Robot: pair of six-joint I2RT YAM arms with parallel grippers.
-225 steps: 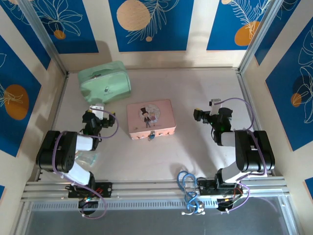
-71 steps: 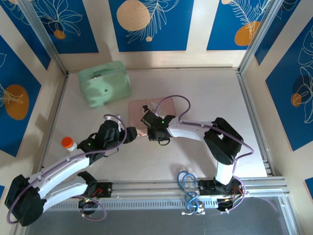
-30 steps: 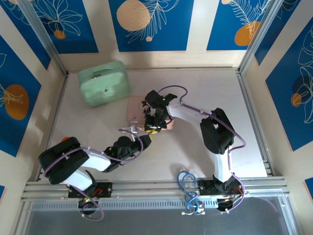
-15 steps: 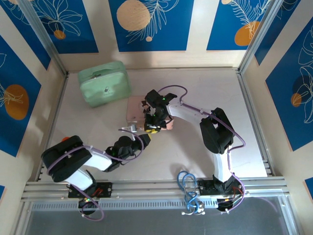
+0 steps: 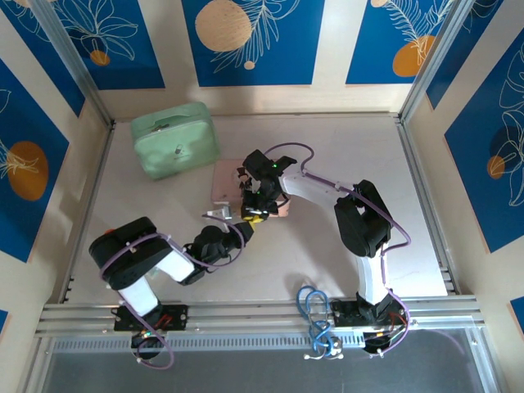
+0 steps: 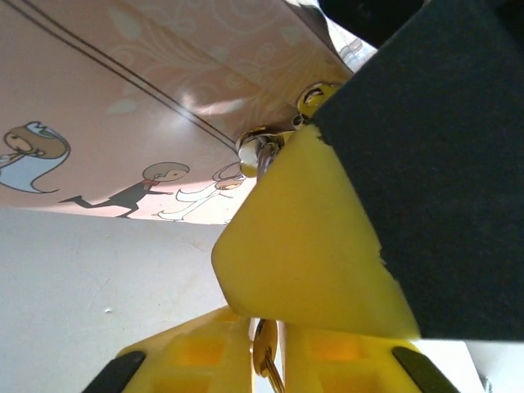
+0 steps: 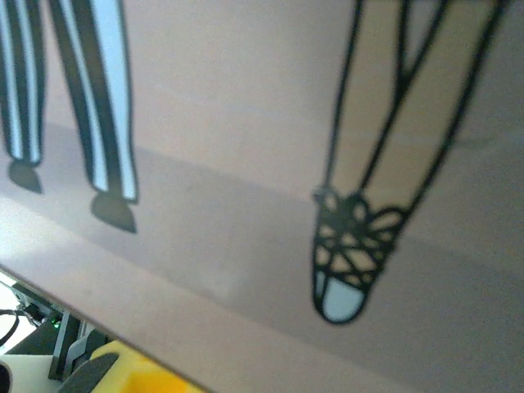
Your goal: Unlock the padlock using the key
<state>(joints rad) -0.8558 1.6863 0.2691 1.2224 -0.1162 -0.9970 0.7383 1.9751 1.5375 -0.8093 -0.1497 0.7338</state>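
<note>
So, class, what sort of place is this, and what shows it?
Probably a robot test cell: two arms bolted to an aluminium rail, patterned panels walling the table, a pink tin and green case as props.

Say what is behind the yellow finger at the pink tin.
A silver ring on the pink tin's edge peeks out beside the left claw's finger; whatever hangs from it is covered.

Top view looks down over the table point(image 5: 327, 155); both wrist views hug the pink tin point(image 6: 123, 90).

White arm links point(image 5: 309, 192), black joints point(image 5: 360, 228), purple cables point(image 5: 288, 148), yellow gripper fingers point(image 6: 192, 356).
</note>
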